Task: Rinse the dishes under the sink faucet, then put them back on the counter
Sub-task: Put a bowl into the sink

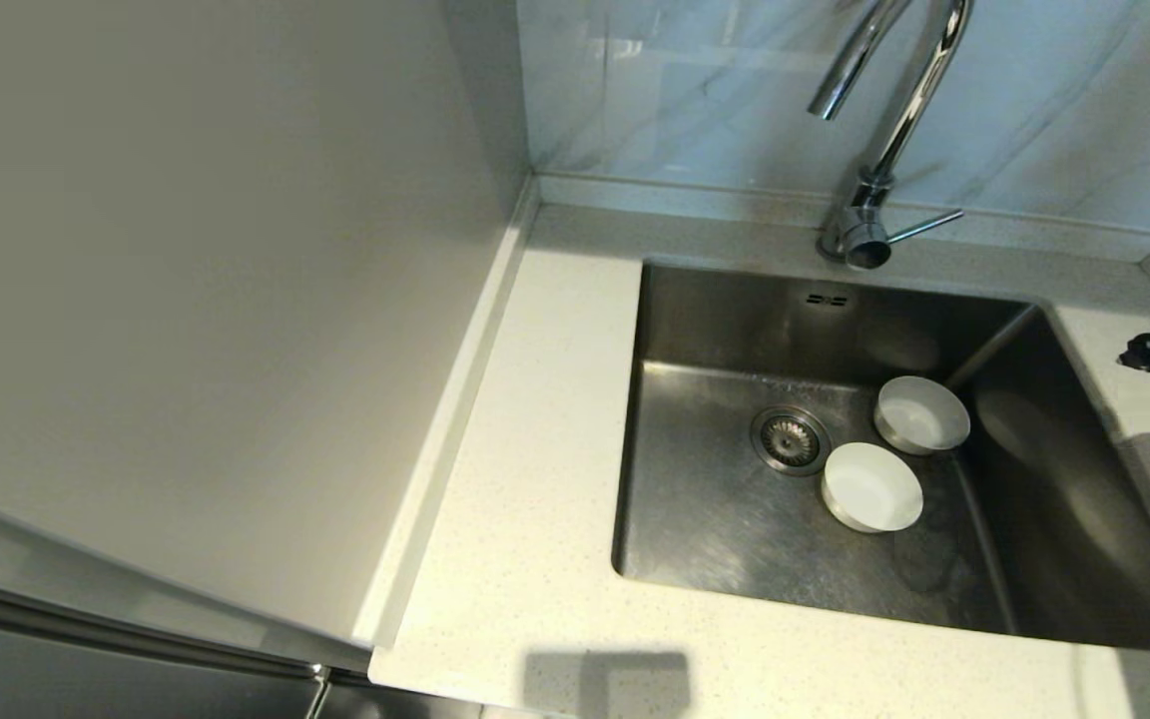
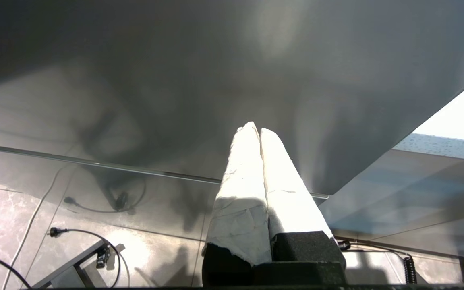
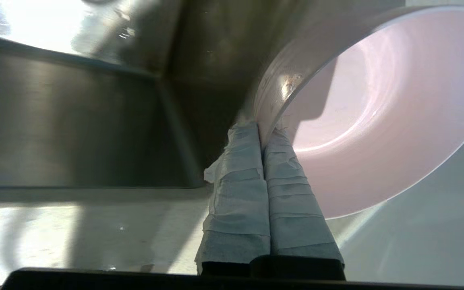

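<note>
While our right gripper (image 3: pixel 262 131) pinches the rim of the pale pink bowl (image 3: pixel 381 117) between its taped fingers (image 3: pixel 236 189), the bowl tilts on edge at the right of the right wrist frame, above the counter (image 3: pixel 417 241) beside the steel wall of the sink (image 3: pixel 75 121). In the head view only dark parts of this arm show at the far right edge, over the counter right of the basin.

Our left gripper (image 2: pixel 256 129) hangs with its white-wrapped fingers (image 2: pixel 240 193) pressed together on nothing, low in the centre of the left wrist frame, before a grey panel (image 2: pixel 216 80); tiled floor (image 2: pixel 6 217) with loose cables (image 2: pixel 75 233) fills the lower left.

In the head view we see the white bowl (image 1: pixel 871 486) and the pale grey bowl (image 1: pixel 920 414) touching on the sink floor (image 1: pixel 715 519), right of the drain (image 1: pixel 790 439). The sink faucet (image 1: pixel 879 130) rises at upper centre-right against a marbled backsplash (image 1: pixel 685 90). Speckled off-white counter (image 1: pixel 535 449) wraps the basin, and a plain beige wall panel (image 1: pixel 186 250) covers the left half.
</note>
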{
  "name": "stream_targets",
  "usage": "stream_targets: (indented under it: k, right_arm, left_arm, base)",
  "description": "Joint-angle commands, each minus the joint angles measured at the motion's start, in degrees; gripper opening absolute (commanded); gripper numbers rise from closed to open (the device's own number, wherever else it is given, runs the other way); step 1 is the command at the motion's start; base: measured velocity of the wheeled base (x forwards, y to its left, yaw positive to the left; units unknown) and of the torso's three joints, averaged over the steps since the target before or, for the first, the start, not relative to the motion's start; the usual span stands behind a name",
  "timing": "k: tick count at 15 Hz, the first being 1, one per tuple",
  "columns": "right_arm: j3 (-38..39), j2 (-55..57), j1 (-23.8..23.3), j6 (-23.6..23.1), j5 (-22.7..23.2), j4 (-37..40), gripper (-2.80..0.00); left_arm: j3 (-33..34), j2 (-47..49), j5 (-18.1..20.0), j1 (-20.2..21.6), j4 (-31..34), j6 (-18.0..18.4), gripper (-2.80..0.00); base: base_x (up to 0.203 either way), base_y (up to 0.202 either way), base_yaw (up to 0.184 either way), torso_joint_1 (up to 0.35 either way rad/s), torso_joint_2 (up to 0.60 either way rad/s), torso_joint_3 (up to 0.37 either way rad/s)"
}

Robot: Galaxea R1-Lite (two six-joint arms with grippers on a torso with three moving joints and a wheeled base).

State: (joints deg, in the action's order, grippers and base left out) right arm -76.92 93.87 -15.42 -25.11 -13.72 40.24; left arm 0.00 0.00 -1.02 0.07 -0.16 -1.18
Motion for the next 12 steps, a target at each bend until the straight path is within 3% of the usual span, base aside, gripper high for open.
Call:
stream_targets:
  k: [1,3,7,12]
  right_arm:
    - [2.8,-2.4,3.9,-0.1,0.0,-2.0,-2.80]
    - [7.7,-2.7,8.8,-0.1,0.0,-9.8,-2.80]
    - [19.2,1.2,21.3,-0.1,0.0,-33.8,-2.80]
    - [20.6,12.2,29.3,-0.2,0.0,-49.7,-2.80]
  left_arm:
    - [0.0,-0.2,0.0,0.0,0.0,0.0,-2.80]
    - [0.0,-0.2,0.0,0.0,0.0,0.0,-2.80]
    - [0.0,-0.2,0.0,0.0,0.0,0.0,-2.80]
    - [0.0,-0.2,0.0,0.0,0.0,0.0,-2.80]
  base:
    - [0.000,0.000,0.000,0.000,0.00,0.000]
    - [0.000,0.000,0.000,0.000,0.00,0.000]
    - [0.000,0.000,0.000,0.000,0.00,0.000]
    - [0.000,0.000,0.000,0.000,0.00,0.000]
